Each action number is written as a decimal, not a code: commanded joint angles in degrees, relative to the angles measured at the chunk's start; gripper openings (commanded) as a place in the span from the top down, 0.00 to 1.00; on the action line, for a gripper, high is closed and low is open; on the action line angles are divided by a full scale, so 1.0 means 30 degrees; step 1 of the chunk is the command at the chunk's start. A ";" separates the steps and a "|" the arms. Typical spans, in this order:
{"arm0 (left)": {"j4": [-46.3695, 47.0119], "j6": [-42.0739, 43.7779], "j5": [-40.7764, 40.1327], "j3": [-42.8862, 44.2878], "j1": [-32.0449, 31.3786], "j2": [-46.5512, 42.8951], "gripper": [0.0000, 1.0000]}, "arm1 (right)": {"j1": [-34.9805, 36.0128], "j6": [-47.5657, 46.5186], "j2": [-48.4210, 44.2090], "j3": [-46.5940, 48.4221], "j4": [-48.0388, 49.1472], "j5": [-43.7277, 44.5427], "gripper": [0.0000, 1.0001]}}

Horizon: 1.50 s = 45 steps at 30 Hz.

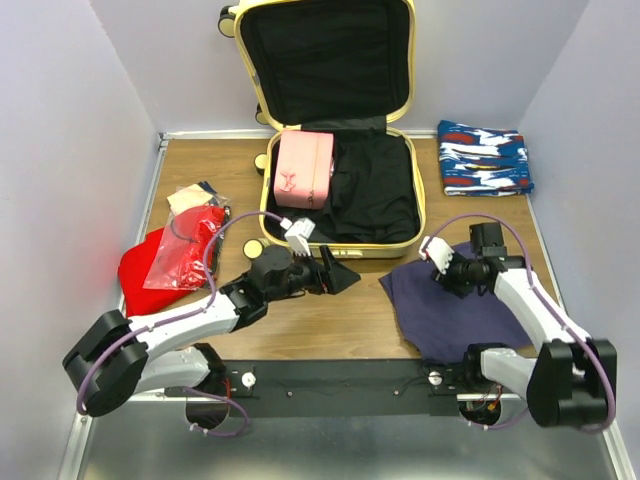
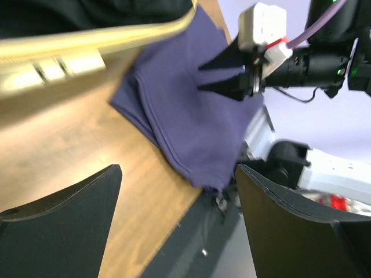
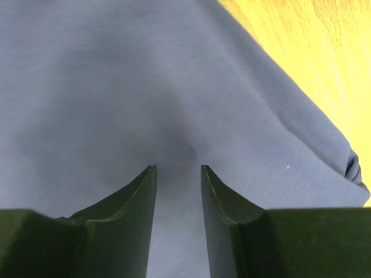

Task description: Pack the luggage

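At the far side of the desk (image 1: 320,325), the luggage (image 1: 325,60) lies open with its lid raised, a pink pouch (image 1: 303,170) and black clothing (image 1: 380,190) in its lower half. Just in front of it, the left arm's fingers (image 2: 69,226) hover above the wood, spread wide and empty. Near the right edge, the right arm's fingers (image 3: 127,214) are parted just over a navy garment (image 1: 450,305), with no cloth bunched between them. A red garment (image 1: 150,275) lies at left, a blue patterned cloth (image 1: 485,158) at right.
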 commanded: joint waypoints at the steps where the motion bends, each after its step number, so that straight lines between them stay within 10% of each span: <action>1: 0.2152 -0.2678 -0.0387 -0.0694 -0.1690 -0.0269 0.11 | 0.0095 0.1941 -0.2647 -0.0077 -0.0830 -0.0667 0.49; 10: 0.1980 -0.5843 -0.4526 0.0853 -0.5736 0.2945 0.10 | -0.2095 0.9105 -0.1892 0.5017 -0.1235 0.1975 0.17; 21: -0.4261 -1.1203 -0.7691 0.8123 -0.8520 0.9833 0.10 | -0.9773 0.6417 0.7213 1.1724 -0.6650 -0.1070 0.01; 45: -0.5553 -1.1236 -1.0446 0.9675 -0.7759 1.3965 0.11 | -1.4290 0.2575 1.3637 1.0766 -0.6951 -0.0220 0.00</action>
